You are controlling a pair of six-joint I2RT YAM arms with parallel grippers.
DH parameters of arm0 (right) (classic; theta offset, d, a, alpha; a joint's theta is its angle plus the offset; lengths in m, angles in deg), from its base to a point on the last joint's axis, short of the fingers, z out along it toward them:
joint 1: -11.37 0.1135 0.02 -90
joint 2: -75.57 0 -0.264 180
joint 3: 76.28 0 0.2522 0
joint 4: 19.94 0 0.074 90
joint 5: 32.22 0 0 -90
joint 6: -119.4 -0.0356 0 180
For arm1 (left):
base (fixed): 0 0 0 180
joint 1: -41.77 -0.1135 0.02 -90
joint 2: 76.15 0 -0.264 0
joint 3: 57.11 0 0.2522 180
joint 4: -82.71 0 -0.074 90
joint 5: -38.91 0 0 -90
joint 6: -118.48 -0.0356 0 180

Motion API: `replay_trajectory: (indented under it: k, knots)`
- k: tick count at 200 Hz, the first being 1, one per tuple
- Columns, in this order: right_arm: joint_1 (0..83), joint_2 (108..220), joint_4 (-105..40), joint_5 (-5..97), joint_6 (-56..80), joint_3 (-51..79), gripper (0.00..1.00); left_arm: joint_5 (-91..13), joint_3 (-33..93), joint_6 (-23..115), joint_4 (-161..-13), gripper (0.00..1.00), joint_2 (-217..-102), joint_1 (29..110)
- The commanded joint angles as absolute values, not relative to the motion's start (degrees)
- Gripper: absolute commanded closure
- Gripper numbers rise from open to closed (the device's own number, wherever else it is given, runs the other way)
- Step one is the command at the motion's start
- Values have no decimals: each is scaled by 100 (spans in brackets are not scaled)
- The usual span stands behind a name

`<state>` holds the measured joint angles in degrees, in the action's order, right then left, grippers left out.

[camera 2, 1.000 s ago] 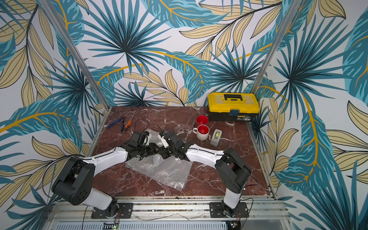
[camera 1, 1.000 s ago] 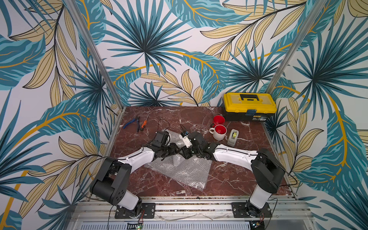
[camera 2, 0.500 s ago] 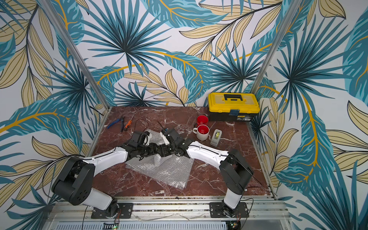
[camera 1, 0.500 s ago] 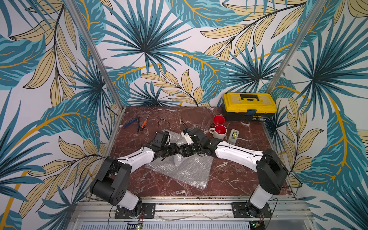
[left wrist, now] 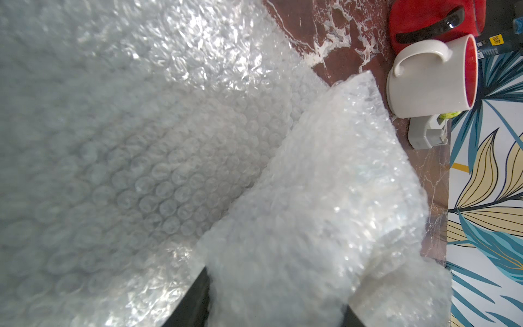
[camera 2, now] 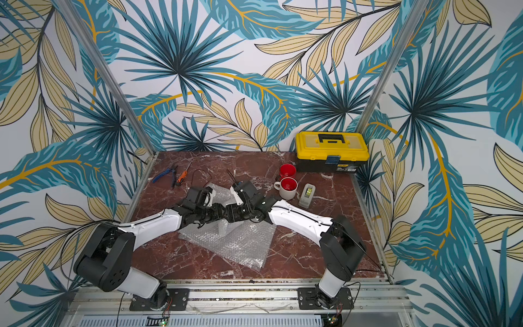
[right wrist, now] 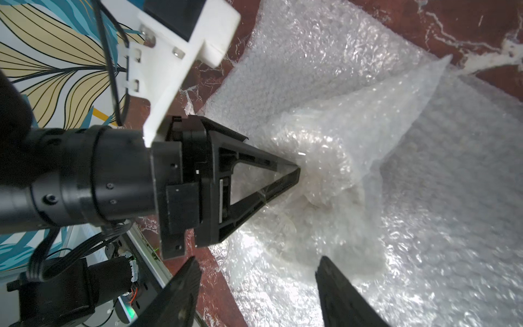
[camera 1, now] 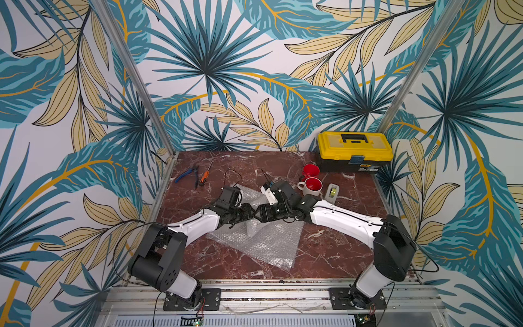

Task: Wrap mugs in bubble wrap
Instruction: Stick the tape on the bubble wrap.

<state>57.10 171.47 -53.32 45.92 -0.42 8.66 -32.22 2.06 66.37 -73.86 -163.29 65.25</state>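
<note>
There's open room on the red-brown veined marble tabletop (camera 1: 186,203) along its left edge. Mid-table, the left gripper (right wrist: 293,175) pinches a bunched bundle of crinkly clear bubble wrap (camera 1: 263,243). The right gripper (right wrist: 258,259) stands spread above it. A glossy white, red-lined mug (camera 1: 311,188) stands apart, rightward.

Clutter on the marble tabletop (camera 1: 339,254)
Tape dispenser (camera 1: 332,192) near the yellow toolbox (camera 1: 355,151); pliers (camera 1: 186,174) and screwdriver (camera 1: 205,175) well apart from it.
</note>
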Motion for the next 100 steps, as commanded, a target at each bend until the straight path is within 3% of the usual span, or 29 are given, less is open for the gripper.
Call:
replay_trajectory:
  k: [1, 45, 63, 100]
  knots:
    - [5707, 16968, -5601, 4532, -328, 867, 35, -3246, 314, 6572, -7184, 50, -16444, 6571]
    - [5707, 16582, -5820, 5646, -214, 690, 37, -3228, 331, 6566, -7184, 51, -16431, 6574]
    - [5645, 16569, -5818, 5991, -42, 741, 30, -3218, 340, 6566, -7184, 51, -16422, 6576]
    - [5341, 17226, -5971, 5742, 599, 1361, 17, -3210, 358, 6565, -7183, 52, -16429, 6590]
